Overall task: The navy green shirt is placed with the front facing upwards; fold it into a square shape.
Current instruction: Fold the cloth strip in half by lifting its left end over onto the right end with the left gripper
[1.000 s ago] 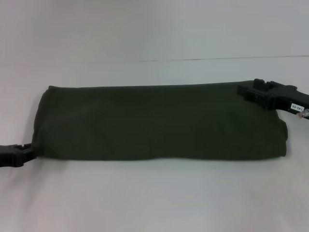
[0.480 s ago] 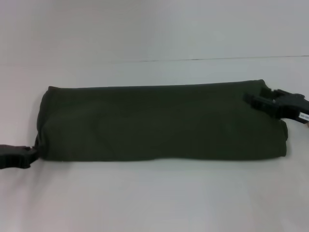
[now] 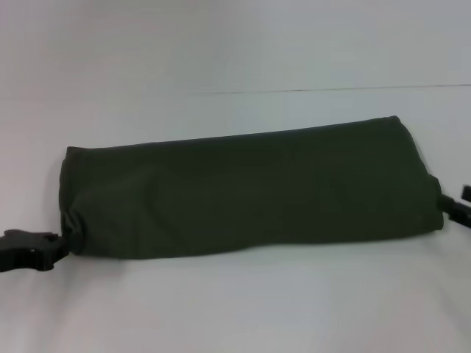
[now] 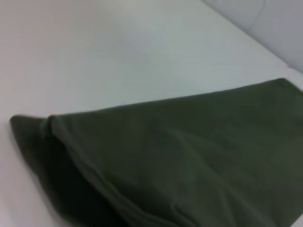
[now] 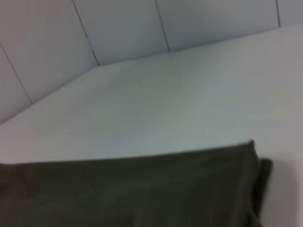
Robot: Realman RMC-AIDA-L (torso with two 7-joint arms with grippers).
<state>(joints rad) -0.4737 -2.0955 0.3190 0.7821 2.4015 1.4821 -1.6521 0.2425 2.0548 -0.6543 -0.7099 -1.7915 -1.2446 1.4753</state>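
shirt (image 3: 250, 191): folded into a long horizontal band, spans mid-frame in head view from left edge area to far right; right end sits slightly higher than left. Plain green side up, no print visible.
shirt, left wrist view (image 4: 189, 161): fills the lower right of frame; layered folded edges show at the end nearest the camera.
shirt, right wrist view (image 5: 132, 189): runs along the bottom of frame, corner at lower right with a second layer peeking out.
surface (image 3: 235, 309): white, shirt lies flat on it.
left gripper (image 3: 62, 246): lower left of head view, tip touching the shirt's lower-left corner, cloth bunched there (looks pinched, but can't tell for certain).
right gripper (image 3: 450, 207): right edge of frame, at the shirt's lower-right corner; mostly cut off, can't tell if spread or closed.
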